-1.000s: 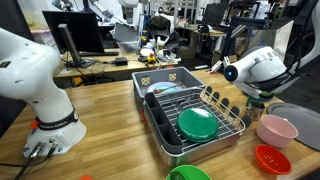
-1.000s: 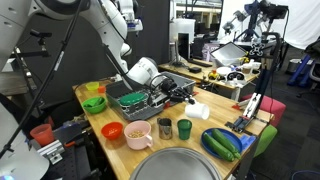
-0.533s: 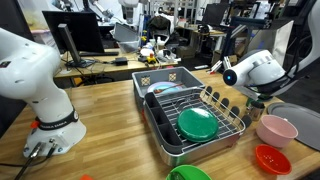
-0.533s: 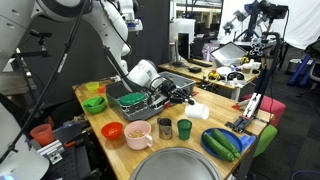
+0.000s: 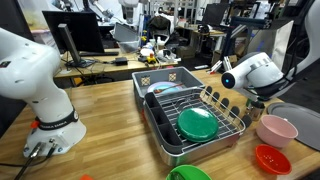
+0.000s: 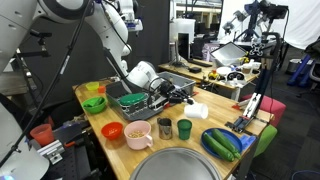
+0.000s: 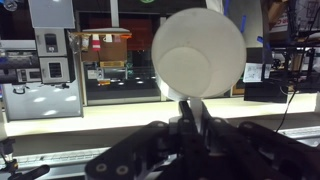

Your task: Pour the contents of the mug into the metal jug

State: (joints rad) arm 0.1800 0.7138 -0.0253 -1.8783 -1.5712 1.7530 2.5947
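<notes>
In the wrist view the gripper (image 7: 192,106) reaches in from 6 o'clock. Its jaws are drawn close together, pinching a narrow part at the 6 o'clock edge of the mug (image 7: 200,55). The mug lies on its side in the air, its round white end facing the camera, with the far wall and shelves of the room behind it.

In an exterior view the gripper (image 6: 186,93) hangs above the desk (image 6: 215,118), just past the 3 o'clock end of the dish rack (image 6: 135,100). The metal jug (image 6: 163,128) stands upright on the desk at about 7 o'clock from the gripper, clear of it. A green cup (image 6: 184,128) is just beside the jug at 3 o'clock, and the pink bowl (image 6: 138,137) is near it at 8 o'clock.

In an exterior view the arm's white wrist (image 5: 255,70) sits at 2 o'clock from the green plate (image 5: 196,123) in the rack. The mug cannot be made out there.
</notes>
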